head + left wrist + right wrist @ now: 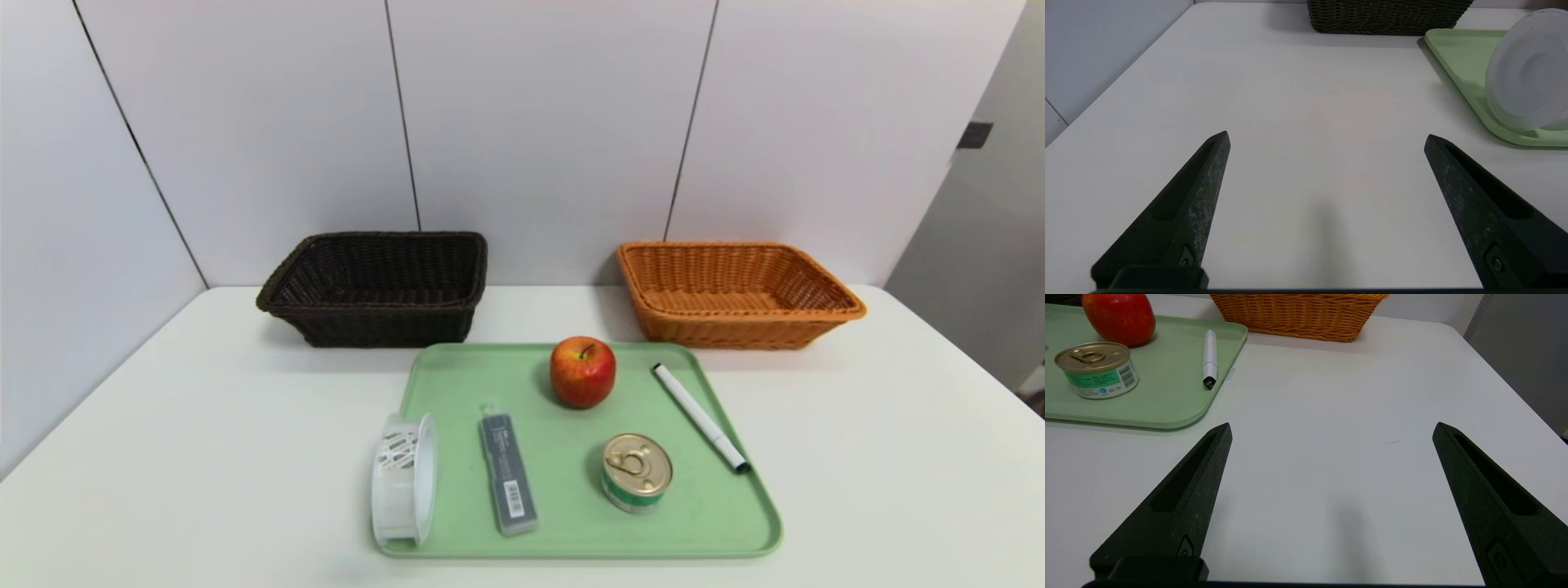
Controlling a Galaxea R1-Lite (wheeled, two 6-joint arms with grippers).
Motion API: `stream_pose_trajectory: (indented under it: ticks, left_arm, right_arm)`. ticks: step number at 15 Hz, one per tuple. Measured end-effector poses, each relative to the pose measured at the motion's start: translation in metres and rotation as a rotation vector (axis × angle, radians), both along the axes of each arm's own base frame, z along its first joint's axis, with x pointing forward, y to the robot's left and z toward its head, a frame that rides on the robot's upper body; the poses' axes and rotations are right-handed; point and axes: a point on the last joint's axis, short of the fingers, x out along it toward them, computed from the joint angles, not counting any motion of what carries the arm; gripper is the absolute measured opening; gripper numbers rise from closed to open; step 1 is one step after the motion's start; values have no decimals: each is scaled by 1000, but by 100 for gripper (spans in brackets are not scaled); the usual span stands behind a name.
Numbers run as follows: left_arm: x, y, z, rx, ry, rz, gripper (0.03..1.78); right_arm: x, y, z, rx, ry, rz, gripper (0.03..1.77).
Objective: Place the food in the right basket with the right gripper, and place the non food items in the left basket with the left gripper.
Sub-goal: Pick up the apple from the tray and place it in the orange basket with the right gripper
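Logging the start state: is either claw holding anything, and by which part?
Nothing is held. Left claw and right claw both hang open over bare table.

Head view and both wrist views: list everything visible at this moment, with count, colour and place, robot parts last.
table: one, white, under everything.
tray: one, pale green, near middle of the table.
apple: one, red with yellowish patches, far part of the tray.
tin: one, gold lid, green label, on the tray nearer than the apple.
pen: one, white with black tip, along the tray's right edge.
case: one, grey with barcode, flat on the tray.
plastic bowl: one, white, on edge at the tray's left rim.
left basket: one, dark brown, far left, empty.
right basket: one, orange, far right, empty.
left gripper: open, over bare table.
right gripper: open, over bare table.
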Motion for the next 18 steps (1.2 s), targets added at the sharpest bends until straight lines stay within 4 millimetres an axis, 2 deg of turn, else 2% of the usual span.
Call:
stream_pose_trajectory:
  ticks: [7,10,12,14,16,18]
  left_arm:
    - [0,0,1,4,1,1,169]
    - [-11,0,23,5,4,0,169]
    - [-24,0,46,12,57,-5,169]
    - [-31,0,72,19,146,-12,169]
    - [-28,0,105,19,186,-31,169]
    - [-14,-1,136,13,218,-63,169]
  right_arm:
    - [0,0,-1,14,8,0,170]
    - [-2,0,10,12,9,9,170]
    - [-2,0,33,13,30,13,170]
    - [4,0,68,19,54,21,170]
    - [20,1,110,30,92,46,170]
    - [47,2,152,37,151,82,170]
